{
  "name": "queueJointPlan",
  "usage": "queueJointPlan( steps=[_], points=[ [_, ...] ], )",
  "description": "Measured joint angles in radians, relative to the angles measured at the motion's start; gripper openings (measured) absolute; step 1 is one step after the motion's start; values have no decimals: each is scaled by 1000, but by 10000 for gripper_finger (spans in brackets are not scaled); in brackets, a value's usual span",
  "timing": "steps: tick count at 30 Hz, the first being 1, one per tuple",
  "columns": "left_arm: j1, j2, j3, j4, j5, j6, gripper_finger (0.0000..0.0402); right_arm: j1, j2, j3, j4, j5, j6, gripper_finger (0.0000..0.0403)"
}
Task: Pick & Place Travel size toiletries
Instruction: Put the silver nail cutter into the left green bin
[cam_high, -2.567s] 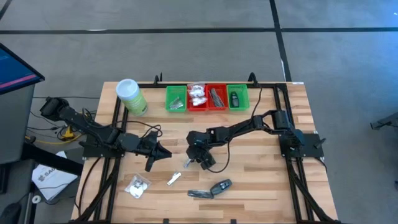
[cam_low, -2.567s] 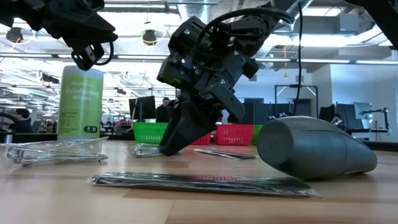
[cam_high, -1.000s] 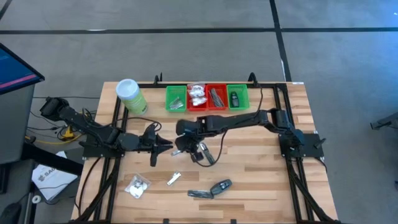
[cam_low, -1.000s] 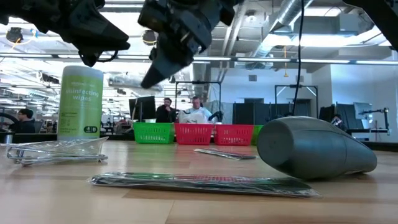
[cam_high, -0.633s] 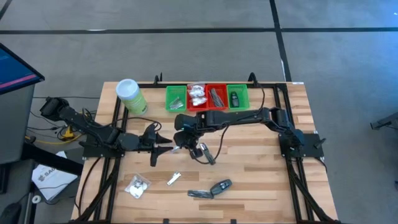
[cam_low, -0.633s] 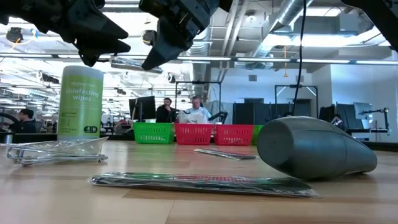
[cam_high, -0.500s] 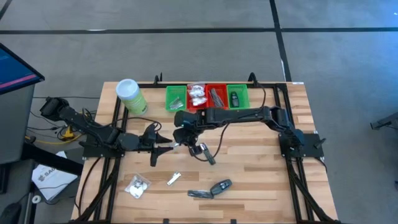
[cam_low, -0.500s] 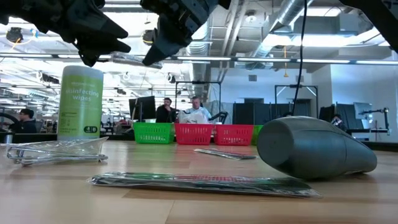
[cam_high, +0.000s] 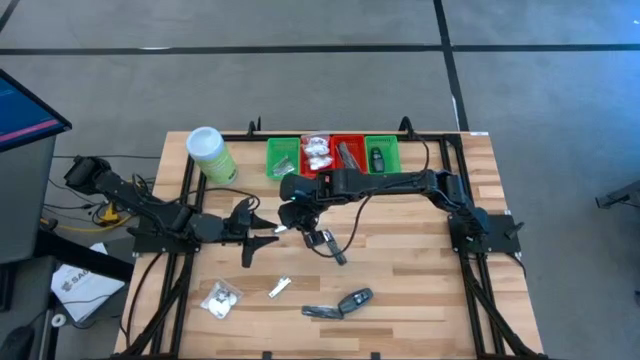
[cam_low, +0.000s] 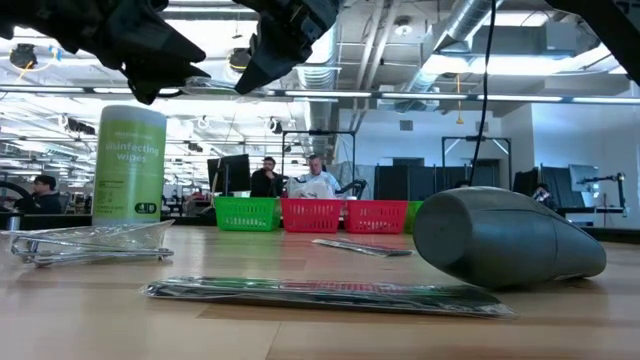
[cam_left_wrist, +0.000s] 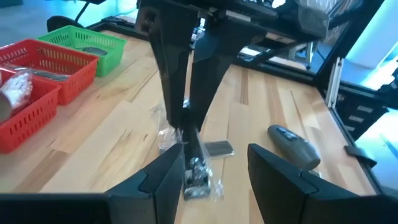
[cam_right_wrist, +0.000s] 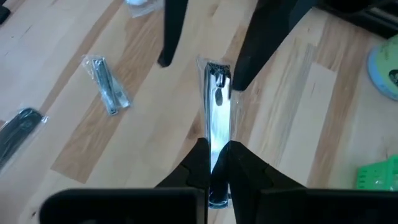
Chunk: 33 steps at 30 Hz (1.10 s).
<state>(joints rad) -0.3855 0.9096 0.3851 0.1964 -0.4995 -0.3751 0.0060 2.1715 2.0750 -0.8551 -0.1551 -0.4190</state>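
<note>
**Nail clipper held between two grippers above the table**

The right gripper (cam_right_wrist: 216, 163) is clamped on one end of a wrapped nail clipper (cam_right_wrist: 217, 118), holding it in the air over the middle of the table (cam_high: 420, 270), in front of the row of trays. The left gripper (cam_left_wrist: 214, 163) faces it with its fingers (cam_left_wrist: 168, 177) spread apart on either side of the clipper's free end; whether they touch the wrapper is hard to tell.

On the wood near the front edge lie a white packet (cam_high: 220, 298), a second wrapped clipper (cam_high: 279, 288), a flat dark sachet (cam_high: 322, 312) and a grey oblong piece (cam_high: 356, 299). At the back, the green tray (cam_high: 283, 157), two red trays (cam_high: 333, 155) and another green tray (cam_high: 381, 156) already hold items. A pale green canister (cam_high: 211, 155) stands just left of them.
</note>
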Motion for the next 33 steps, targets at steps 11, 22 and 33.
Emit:
queueJointPlan(
  steps=[11,22,33],
  points=[
    [23,0,0,2,-16,0,172,6,0,0,12,0,5,24],
    [23,0,-1,3,-16,-17,173,4,-5,58,5,0,0,24],
    [23,0,-1,4,-8,-21,173,6,-3,76,-16,0,-1,24]
  ],
)
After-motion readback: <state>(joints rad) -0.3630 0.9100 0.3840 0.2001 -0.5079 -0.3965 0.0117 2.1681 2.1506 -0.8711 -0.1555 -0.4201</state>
